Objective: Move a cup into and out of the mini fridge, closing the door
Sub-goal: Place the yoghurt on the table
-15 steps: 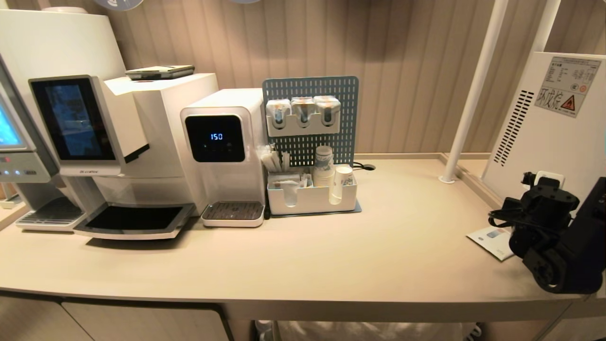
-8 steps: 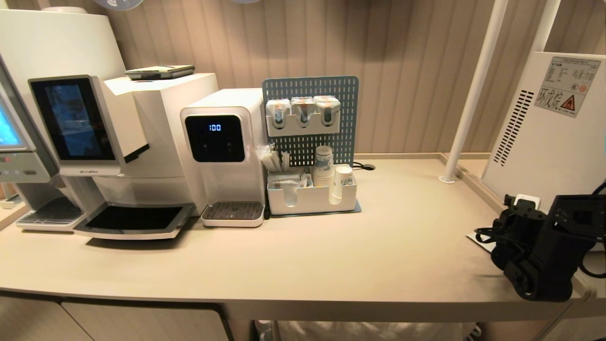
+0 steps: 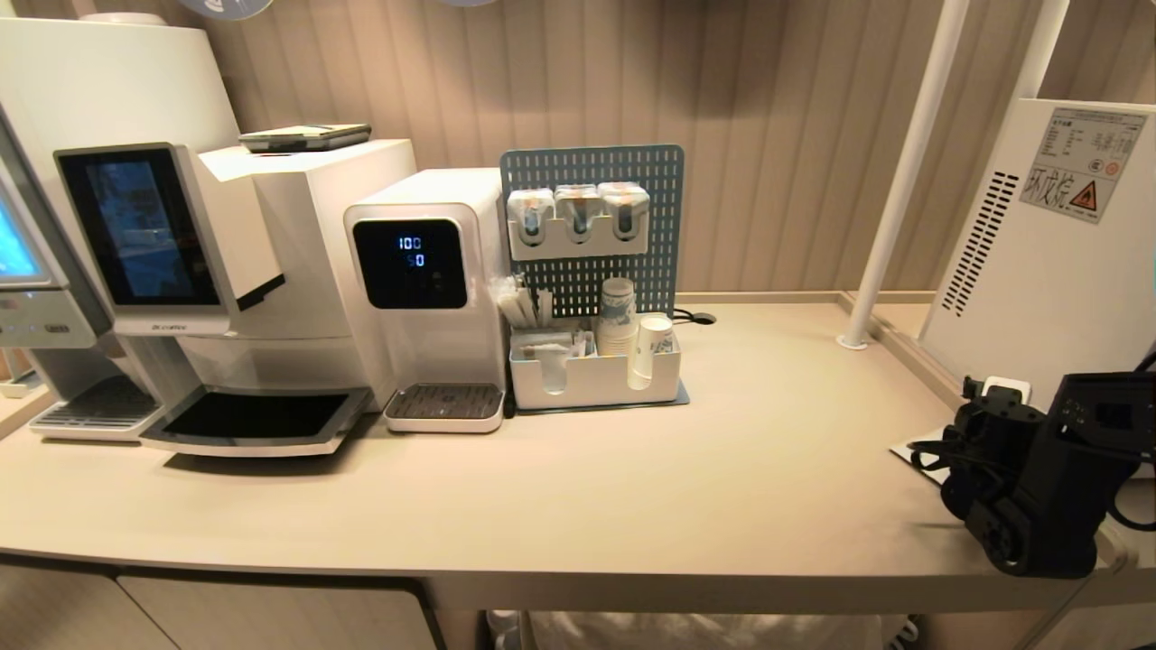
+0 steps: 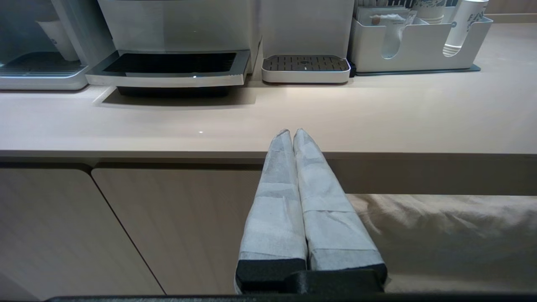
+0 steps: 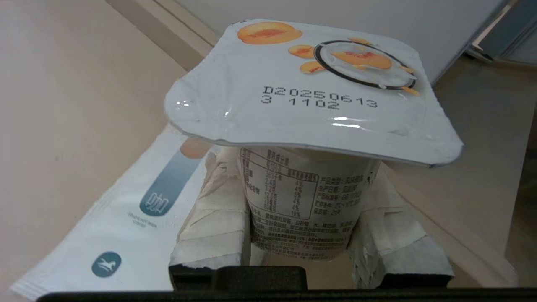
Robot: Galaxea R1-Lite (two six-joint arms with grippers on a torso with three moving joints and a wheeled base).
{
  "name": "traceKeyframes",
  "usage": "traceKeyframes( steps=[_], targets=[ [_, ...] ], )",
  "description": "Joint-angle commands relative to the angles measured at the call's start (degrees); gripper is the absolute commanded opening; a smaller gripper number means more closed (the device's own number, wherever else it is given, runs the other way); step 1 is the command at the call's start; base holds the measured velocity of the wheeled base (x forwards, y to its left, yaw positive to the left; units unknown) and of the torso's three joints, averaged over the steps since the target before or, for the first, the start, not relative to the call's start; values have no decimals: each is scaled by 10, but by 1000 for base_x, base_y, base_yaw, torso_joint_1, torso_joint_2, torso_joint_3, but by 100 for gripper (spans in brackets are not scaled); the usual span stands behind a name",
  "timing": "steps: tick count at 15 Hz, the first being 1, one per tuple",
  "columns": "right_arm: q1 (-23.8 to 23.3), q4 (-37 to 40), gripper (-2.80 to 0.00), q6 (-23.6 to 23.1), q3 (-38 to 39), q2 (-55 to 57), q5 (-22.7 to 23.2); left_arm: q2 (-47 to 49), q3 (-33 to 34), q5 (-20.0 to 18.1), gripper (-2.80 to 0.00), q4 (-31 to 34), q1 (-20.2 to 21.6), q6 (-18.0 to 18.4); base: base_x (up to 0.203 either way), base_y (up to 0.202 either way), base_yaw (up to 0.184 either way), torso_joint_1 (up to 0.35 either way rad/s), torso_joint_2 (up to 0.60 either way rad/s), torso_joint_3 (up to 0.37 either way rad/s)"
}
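- Your right tool (image 5: 300, 218) is clamped on the cup (image 5: 302, 197); its two paper-wrapped fingers (image 5: 209, 226) press the cup's opposite sides below the lid.
- The cup is upright in that grip. Its white foil lid, printed with orange fruit and a date code, overhangs the fingers.
- In the head view your right arm (image 3: 1039, 478) sits low at the counter's near right corner, just in front of the mini fridge (image 3: 1048, 244), whose white vented side with a warning label faces you. Only a small white bit of the cup (image 3: 1004, 388) shows above the black wrist there.
- Under the cup lies a white leaflet (image 5: 126, 226) with grey-blue marks, flat on the counter (image 3: 722, 469).
- Whether the cup's base touches the leaflet or the counter, you cannot tell.
- Your left tool (image 4: 292, 136) is pinched shut, holding nothing, its tips level with the counter's front edge and above the cabinet fronts.
- Along the back of the counter stand a coffee machine (image 3: 226, 271), a water dispenser (image 3: 424, 289) and an organiser tray (image 3: 596, 379) of paper cups, all well apart from your right arm.
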Motion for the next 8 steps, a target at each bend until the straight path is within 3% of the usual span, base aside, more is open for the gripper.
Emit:
traceKeyframes(
  steps=[1,6,8],
  targets=[
    [-4,20,-280,0,12,-19,3,-1,0,0,-280,0,0,1,0,0,0,0,0,0],
    [-25,63,-280,0,-9,-20,91,-1,0,0,-280,0,0,1,0,0,0,0,0,0],
    [-35,31,-280,7,-14,-9,112,-1,0,0,-280,0,0,1,0,0,0,0,0,0]
  ],
)
